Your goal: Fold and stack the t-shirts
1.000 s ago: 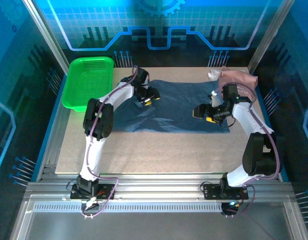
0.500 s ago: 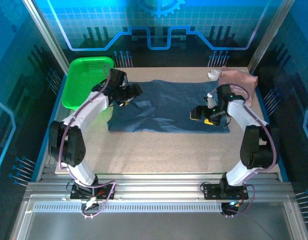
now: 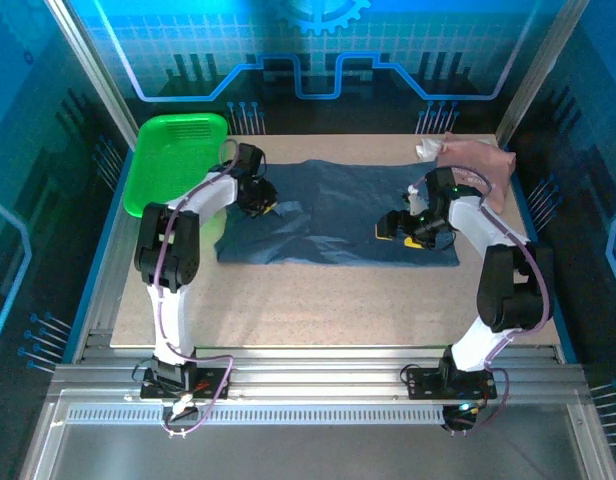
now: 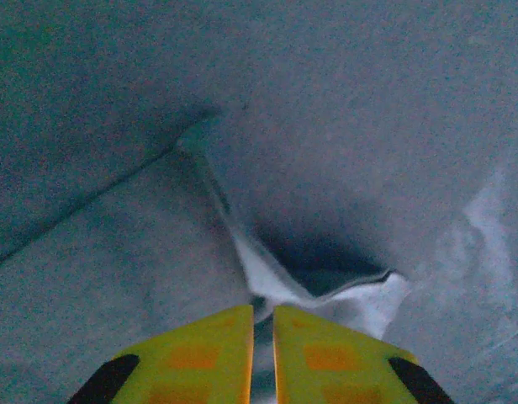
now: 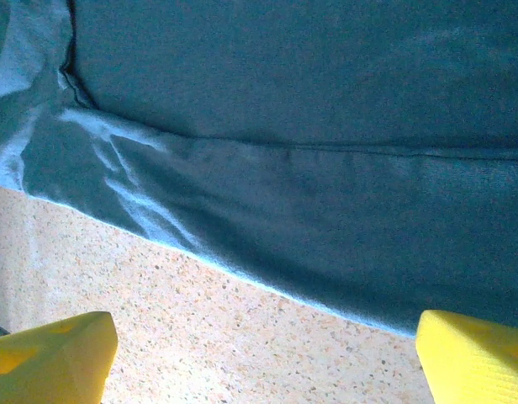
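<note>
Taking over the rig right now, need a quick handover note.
Left gripper: nearly shut and empty, just above the slate-blue t-shirt, near its left end.
Right gripper: open above that shirt's right half, holding nothing.
Pink t-shirt: bunched at the table's far right corner.
Done: slate-blue t-shirt lies folded lengthwise into a long strip.
Left: finish folding it, fold the pink one, then stack them.

A robot lab cell: aluminium frame (image 3: 308,377), blue-lit wall panels (image 3: 318,45)
</note>
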